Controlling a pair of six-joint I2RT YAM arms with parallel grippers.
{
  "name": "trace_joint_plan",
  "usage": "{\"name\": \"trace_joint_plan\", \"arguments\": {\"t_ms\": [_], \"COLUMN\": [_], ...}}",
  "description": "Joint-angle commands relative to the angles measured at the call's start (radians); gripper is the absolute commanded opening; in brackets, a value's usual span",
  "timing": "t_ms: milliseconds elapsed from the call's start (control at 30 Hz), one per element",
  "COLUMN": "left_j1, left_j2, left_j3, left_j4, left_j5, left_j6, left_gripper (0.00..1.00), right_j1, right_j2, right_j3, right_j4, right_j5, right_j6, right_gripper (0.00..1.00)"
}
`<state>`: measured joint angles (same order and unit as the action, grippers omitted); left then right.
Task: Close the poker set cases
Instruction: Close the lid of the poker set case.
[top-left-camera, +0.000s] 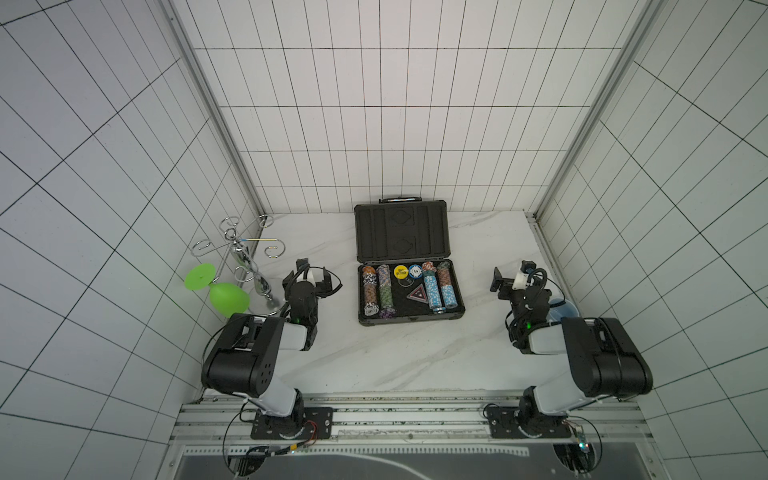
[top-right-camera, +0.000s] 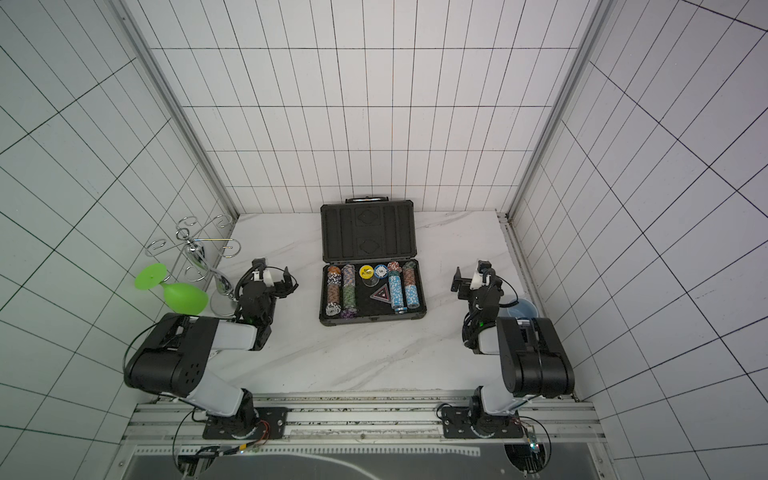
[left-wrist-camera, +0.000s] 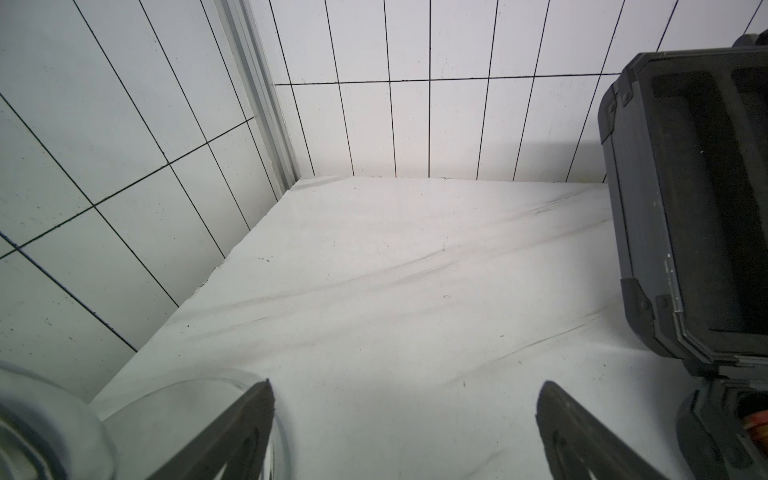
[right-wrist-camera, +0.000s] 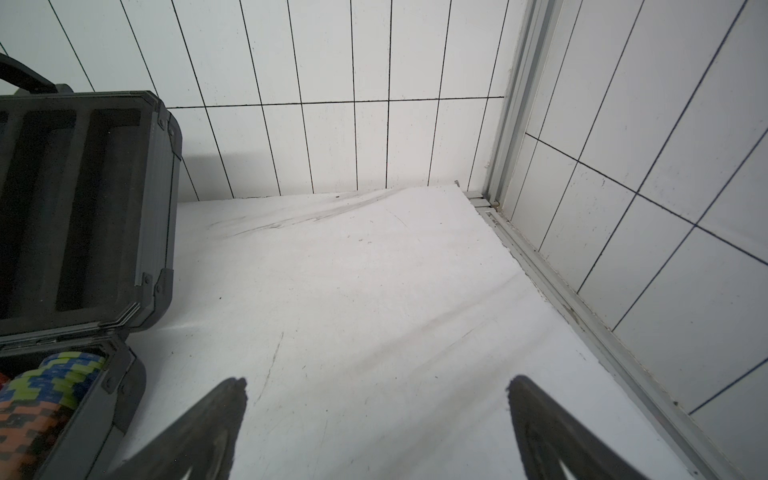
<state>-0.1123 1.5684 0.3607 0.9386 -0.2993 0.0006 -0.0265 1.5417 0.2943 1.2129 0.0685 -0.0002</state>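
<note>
The poker set case lies open in the middle of the marble table in both top views. Its foam-lined lid (top-left-camera: 402, 232) (top-right-camera: 369, 235) is tilted back toward the rear wall. Its base (top-left-camera: 409, 321) (top-right-camera: 372, 321) holds rows of multicoloured chips (top-left-camera: 434, 289). My left gripper (top-left-camera: 314, 272) (top-right-camera: 272, 270) (left-wrist-camera: 407, 388) stands open and empty left of the case, and the lid's corner (left-wrist-camera: 648, 208) shows in the left wrist view. My right gripper (top-left-camera: 512, 272) (top-right-camera: 469, 272) (right-wrist-camera: 378, 383) stands open and empty right of the case, beside the lid (right-wrist-camera: 153, 199) and chips (right-wrist-camera: 62, 374).
A chrome glass rack (top-left-camera: 245, 257) stands at the left wall with a green plastic wine glass (top-left-camera: 228, 297) on it, close behind my left arm. A blue cup (top-left-camera: 561, 309) sits by my right arm. Tiled walls enclose three sides.
</note>
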Motion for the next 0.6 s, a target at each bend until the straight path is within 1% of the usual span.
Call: {"name": "trace_joint_plan", "arguments": {"t_ms": [0,233,367,433,500,567], "left_j1": [-0.001,-0.001,-0.004,-0.016,-0.020,-0.021], "left_j2": [-0.010,-0.019,-0.042,-0.066,-0.097,-0.108], "left_j3": [0.008,0.005,0.021,0.066,0.125,0.182], "left_j4": [0.013,0.017,-0.005,-0.115,-0.268,-0.375], "left_j5": [-0.010,-0.013,-0.056,-0.110,-0.142,-0.154], "left_j6": [-0.002,-0.001,0.005,-0.007,-0.031,-0.044], "left_gripper": [0.97,0.98,0.97,0.98,0.97,0.97], "right_j1": [-0.009,-0.010,-0.007,-0.005,-0.001,0.002], "right_j2": [0.004,0.006,-0.003,-0.032,-0.065,-0.084], "right_j3": [-0.035,-0.033,-0.029,0.004,0.054,0.107], "right_j4": [0.037,0.036,0.028,-0.060,-0.179,-0.285], "right_j5": [-0.009,-0.012,-0.015,-0.021,-0.025,-0.030], "right_j6": [-0.009,-0.007,-0.016,-0.023,-0.027,-0.030], "right_gripper": [0.99,0.99,0.99,0.99,0.99,0.97]}}
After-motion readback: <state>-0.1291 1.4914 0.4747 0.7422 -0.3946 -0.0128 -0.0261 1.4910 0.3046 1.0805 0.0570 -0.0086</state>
